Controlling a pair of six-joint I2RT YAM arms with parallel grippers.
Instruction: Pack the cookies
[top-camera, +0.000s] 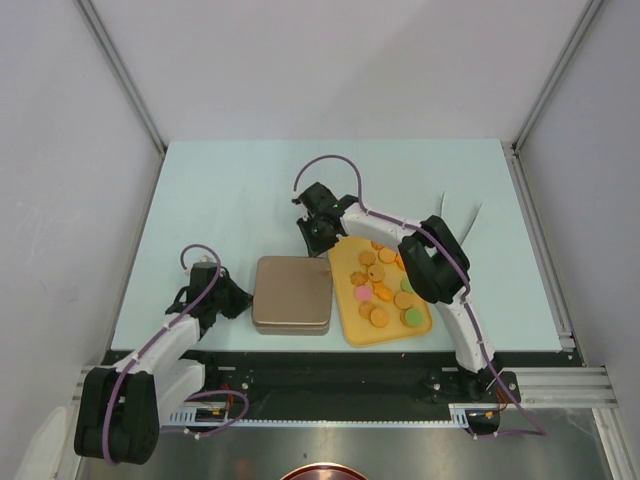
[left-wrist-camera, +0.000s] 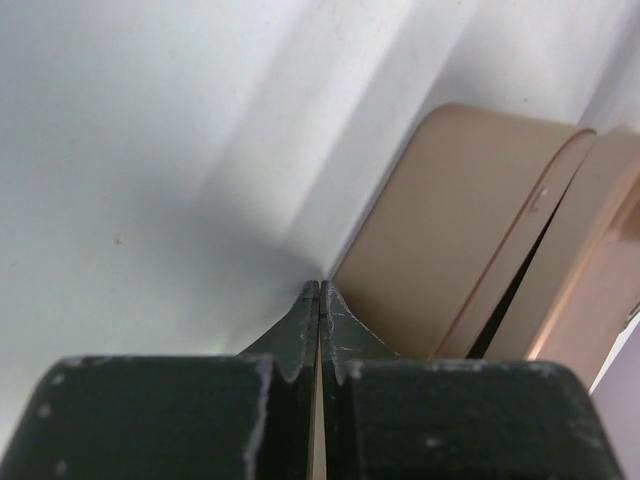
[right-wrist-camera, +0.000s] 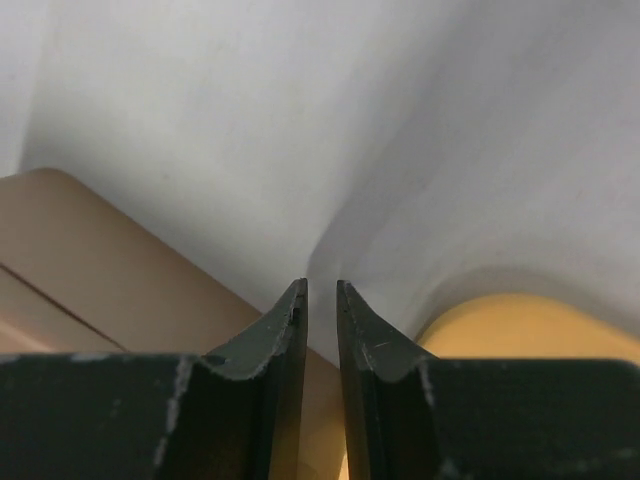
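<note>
The left end effector (left-wrist-camera: 320, 288) is pinched together beside the brown tin (left-wrist-camera: 450, 240).

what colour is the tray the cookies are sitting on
Yellow-orange. The tray shows best in the top external view, with the cookies spread over it.

One yellow tray (top-camera: 351, 326) carries about a dozen visible cookies (top-camera: 380, 317), mostly orange-tan with one pink and two green, beside one brown tin (top-camera: 291, 293) on one table (top-camera: 230, 190).
</note>
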